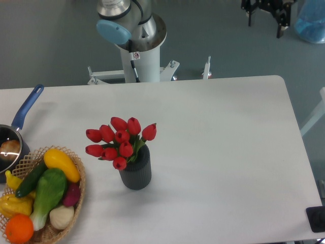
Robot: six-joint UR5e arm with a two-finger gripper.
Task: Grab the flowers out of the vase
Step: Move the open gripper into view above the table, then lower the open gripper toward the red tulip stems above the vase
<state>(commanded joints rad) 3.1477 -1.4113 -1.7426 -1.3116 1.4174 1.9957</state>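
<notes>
The flowers (pixel 120 142), a bunch of red tulip buds with short green stems, stand upright in the vase (pixel 136 171), a short dark grey ribbed cylinder a little left of the table's middle. The bunch spreads wider than the vase and leans to its left. My gripper (pixel 264 24) shows as a black two-fingered shape at the top right edge of the view, beyond the table's far edge and far from the flowers. Its fingers stand apart with nothing between them. Its upper part is cut off by the frame.
A wicker basket (pixel 76 198) of coloured fruit and vegetables sits at the front left, close to the vase. A blue-handled saucepan (pixel 24 109) lies at the left edge. The arm's white base (pixel 139 48) stands behind the table. A dark object (pixel 317 218) sits at the front right corner.
</notes>
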